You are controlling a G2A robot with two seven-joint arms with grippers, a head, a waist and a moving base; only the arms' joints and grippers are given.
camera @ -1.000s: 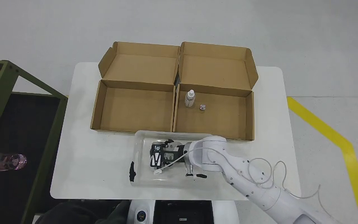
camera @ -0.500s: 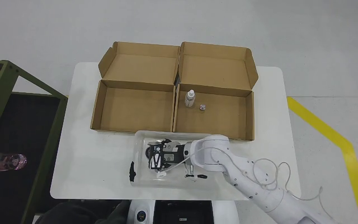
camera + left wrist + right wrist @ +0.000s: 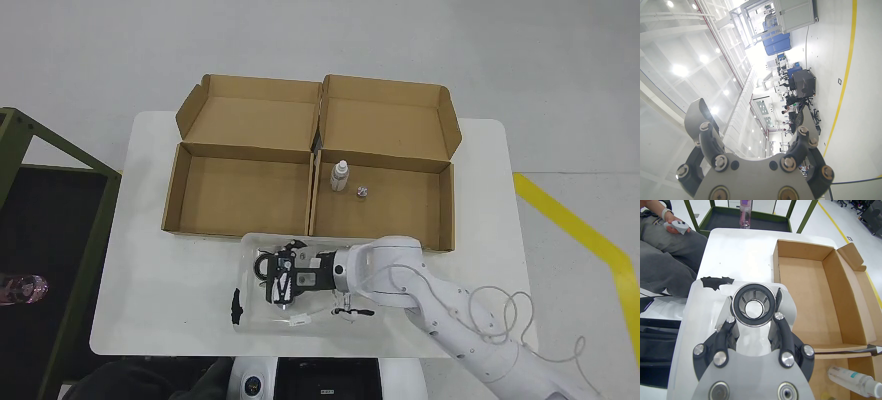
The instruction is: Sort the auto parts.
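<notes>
A white table [image 3: 150, 230] is loaded with two open cardboard boxes, set side by side and touching: the left cardboard box [image 3: 240, 195] and the right cardboard box [image 3: 410, 205]. A clear plastic tray [image 3: 262, 240] is placed just beside them, at the table's near edge.

Top cam straight down on tray [image 3: 255, 250], mid-range; R wrist cam close over same tray; L wrist cam faces ceiling [image 3: 696, 47]
</notes>
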